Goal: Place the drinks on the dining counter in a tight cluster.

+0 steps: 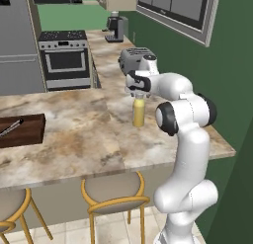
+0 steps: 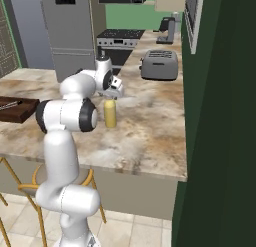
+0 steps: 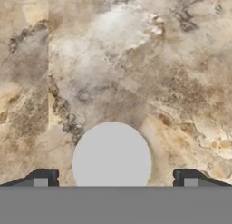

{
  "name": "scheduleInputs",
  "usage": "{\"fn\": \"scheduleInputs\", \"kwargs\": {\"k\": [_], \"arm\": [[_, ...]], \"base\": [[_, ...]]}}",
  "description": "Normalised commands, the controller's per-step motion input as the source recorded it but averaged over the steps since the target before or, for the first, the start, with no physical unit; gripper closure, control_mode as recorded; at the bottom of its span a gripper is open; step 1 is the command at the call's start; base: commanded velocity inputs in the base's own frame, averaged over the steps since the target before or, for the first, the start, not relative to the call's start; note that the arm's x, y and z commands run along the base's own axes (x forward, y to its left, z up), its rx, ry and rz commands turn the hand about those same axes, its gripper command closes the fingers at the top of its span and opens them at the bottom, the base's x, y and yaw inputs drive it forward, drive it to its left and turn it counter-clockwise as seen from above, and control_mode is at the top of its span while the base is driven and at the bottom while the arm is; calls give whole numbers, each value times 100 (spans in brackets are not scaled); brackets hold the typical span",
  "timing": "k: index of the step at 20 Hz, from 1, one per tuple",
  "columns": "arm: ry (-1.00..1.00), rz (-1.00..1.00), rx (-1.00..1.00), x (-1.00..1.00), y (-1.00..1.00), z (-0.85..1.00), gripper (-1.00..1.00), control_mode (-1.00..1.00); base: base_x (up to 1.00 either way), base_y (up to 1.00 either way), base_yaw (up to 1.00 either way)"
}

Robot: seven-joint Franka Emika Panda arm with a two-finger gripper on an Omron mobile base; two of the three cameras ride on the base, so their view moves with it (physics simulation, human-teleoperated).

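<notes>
One open gripper (image 3: 113, 180) directly above upright yellow bottle (image 1: 139, 113).

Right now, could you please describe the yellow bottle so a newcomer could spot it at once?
On the marbled dining counter, look near the toaster end. The yellow bottle stands upright directly beneath the open jaws, the lone yellow thing with a pale cap.

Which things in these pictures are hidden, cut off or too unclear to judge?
- Yellow bottle: in the hand view its pale cap covers the body below.
- Dark wooden tray: cut off by the left edge of the left base view.
- Utensil on the tray: too small to identify.
</notes>
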Motion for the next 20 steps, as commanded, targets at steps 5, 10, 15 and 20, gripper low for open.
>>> {"fn": "scheduleInputs", "kwargs": {"k": [5, 10, 15, 20], "arm": [[15, 0, 0, 15, 0, 1, -100, -100], [11, 0, 0, 11, 0, 0, -100, -100], [7, 0, 0, 0, 0, -11, -100, -100], [3, 0, 0, -13, 0, -26, -100, -100]], "base": [[0, 0, 0], [0, 0, 0], [0, 0, 0], [0, 0, 0]]}}
